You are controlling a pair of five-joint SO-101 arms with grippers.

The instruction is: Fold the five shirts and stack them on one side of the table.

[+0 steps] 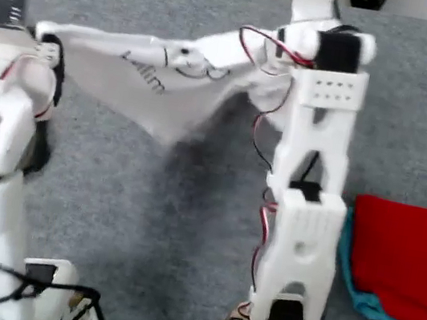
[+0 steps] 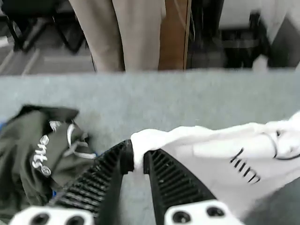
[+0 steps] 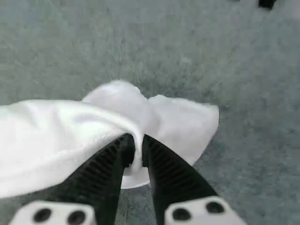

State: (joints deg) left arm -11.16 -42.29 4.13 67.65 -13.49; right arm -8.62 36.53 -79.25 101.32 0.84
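Left gripper (image 2: pixel 138 158) at ten o'clock, right gripper (image 3: pixel 136 144) at twelve, both clamp the white shirt (image 1: pixel 148 85) stretched, probably to lay it flat.

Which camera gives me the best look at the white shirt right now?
The high view: the white shirt hangs stretched between both arms. The left wrist view shows one pinched corner in the left gripper; the right wrist view, a bunched corner in the right gripper.

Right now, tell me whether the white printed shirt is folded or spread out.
Spread, not folded: the white printed shirt hangs stretched between the left gripper and right gripper.
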